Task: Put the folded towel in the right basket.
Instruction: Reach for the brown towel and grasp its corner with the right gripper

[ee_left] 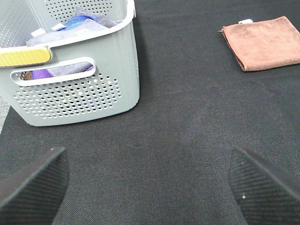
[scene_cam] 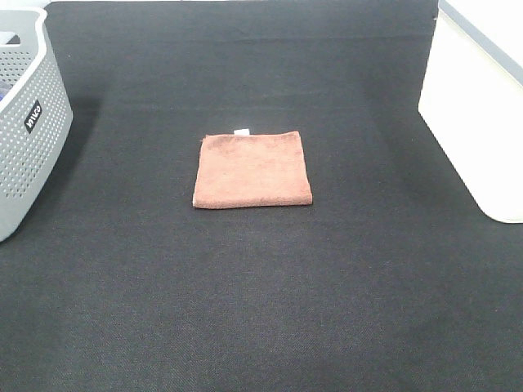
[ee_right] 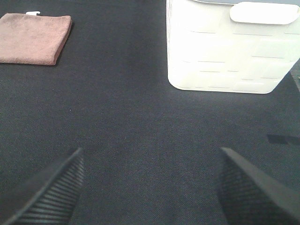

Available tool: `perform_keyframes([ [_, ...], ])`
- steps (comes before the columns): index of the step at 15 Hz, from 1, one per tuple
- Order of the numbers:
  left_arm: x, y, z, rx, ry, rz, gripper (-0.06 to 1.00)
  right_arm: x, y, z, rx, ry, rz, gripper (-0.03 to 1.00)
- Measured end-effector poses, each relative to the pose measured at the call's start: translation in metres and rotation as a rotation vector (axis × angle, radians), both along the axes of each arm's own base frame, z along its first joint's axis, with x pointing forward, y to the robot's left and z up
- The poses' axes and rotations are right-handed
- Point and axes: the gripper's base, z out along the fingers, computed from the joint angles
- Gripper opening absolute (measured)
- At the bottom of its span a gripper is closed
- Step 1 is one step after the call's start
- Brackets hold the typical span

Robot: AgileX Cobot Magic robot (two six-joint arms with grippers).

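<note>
The folded towel [scene_cam: 252, 170] is a flat rust-brown square with a small white tag on its far edge, lying in the middle of the black mat. It also shows in the left wrist view [ee_left: 265, 42] and the right wrist view [ee_right: 33, 38]. The right basket [scene_cam: 478, 114] is large and white, at the right edge; the right wrist view shows its pale side [ee_right: 229, 51]. My left gripper [ee_left: 150, 187] is open and empty over bare mat, well short of the towel. My right gripper [ee_right: 150, 187] is open and empty, between towel and basket. Neither gripper shows in the exterior view.
A grey perforated basket [scene_cam: 24, 122] with a black label stands at the left edge. In the left wrist view [ee_left: 75, 89] it holds several cloths, some blue and purple. A black mat [scene_cam: 261, 310] covers the table.
</note>
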Motion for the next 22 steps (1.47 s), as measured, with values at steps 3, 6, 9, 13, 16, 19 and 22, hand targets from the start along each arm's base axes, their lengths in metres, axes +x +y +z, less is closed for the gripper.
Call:
perform_keyframes([
  [3, 0.0000, 0.0000, 0.0000, 0.000, 0.000, 0.000, 0.87, 0.0000, 0.0000, 0.0000, 0.000, 0.000, 0.000, 0.73],
  [6, 0.0000, 0.0000, 0.0000, 0.000, 0.000, 0.000, 0.87, 0.0000, 0.0000, 0.0000, 0.000, 0.000, 0.000, 0.73],
  [9, 0.0000, 0.0000, 0.0000, 0.000, 0.000, 0.000, 0.87, 0.0000, 0.0000, 0.0000, 0.000, 0.000, 0.000, 0.73],
  [13, 0.0000, 0.0000, 0.0000, 0.000, 0.000, 0.000, 0.87, 0.0000, 0.0000, 0.0000, 0.000, 0.000, 0.000, 0.73],
  [16, 0.0000, 0.0000, 0.0000, 0.000, 0.000, 0.000, 0.87, 0.0000, 0.0000, 0.0000, 0.000, 0.000, 0.000, 0.73],
  [19, 0.0000, 0.0000, 0.0000, 0.000, 0.000, 0.000, 0.87, 0.0000, 0.0000, 0.0000, 0.000, 0.000, 0.000, 0.73],
  [22, 0.0000, 0.0000, 0.0000, 0.000, 0.000, 0.000, 0.87, 0.0000, 0.0000, 0.0000, 0.000, 0.000, 0.000, 0.73],
])
